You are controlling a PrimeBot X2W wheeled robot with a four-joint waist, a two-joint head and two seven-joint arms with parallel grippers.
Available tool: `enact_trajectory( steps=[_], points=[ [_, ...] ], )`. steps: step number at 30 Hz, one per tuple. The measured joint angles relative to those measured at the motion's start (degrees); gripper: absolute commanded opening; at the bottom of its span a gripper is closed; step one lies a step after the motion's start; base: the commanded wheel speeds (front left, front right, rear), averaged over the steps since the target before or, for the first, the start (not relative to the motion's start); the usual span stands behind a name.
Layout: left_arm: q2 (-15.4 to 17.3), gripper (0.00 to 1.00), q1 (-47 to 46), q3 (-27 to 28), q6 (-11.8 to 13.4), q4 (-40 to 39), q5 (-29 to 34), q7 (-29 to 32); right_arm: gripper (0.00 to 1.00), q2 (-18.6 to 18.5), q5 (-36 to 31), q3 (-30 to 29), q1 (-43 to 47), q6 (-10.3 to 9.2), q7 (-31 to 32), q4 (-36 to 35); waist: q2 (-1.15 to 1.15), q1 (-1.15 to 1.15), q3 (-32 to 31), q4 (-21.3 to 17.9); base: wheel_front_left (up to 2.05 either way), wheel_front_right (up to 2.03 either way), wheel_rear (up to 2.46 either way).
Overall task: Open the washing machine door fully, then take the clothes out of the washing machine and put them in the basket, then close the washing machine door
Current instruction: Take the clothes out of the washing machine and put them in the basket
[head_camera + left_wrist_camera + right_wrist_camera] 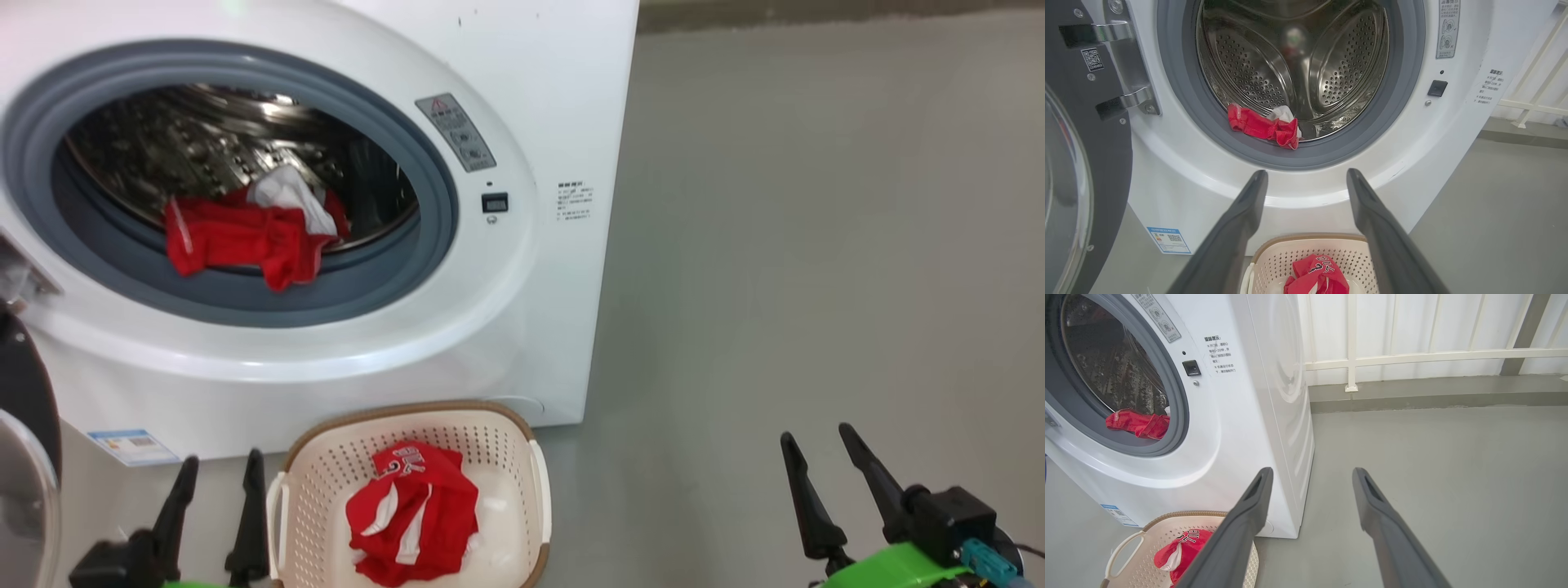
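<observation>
Grey floor (816,245), white railing (1433,357) behind it

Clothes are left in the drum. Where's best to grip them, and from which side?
Likely the red fold of the clothes hanging over the gasket: it bulges toward the opening, so come in from the front, left gripper straddling that fold.

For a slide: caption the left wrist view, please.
Open left gripper faces the open washing machine, red clothes at the drum's lip, another red garment in the basket below.

smooth grey floor (1433,457) — white railing (1412,357) behind.
</observation>
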Motion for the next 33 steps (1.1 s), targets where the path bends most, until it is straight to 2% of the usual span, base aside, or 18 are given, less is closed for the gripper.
enact_trajectory(
  steps=[16,33],
  points=[
    [-0.68,1.0,9.9,3.09,0.0,-7.5,0.64,0.0,1.0,-0.26,0.49,-0.93,4.26,0.0,0.0,-1.19,0.0,0.0,-3.27,0.3,0.0,0.0,0.0],
    [-1.24,1.0,10.5,3.38,0.0,-8.67,0.64,0.0,1.0,-0.23,0.49,-1.43,5.17,0.0,0.01,-1.4,0.0,0.0,-2.65,-0.21,0.0,0.0,0.0]
  ],
)
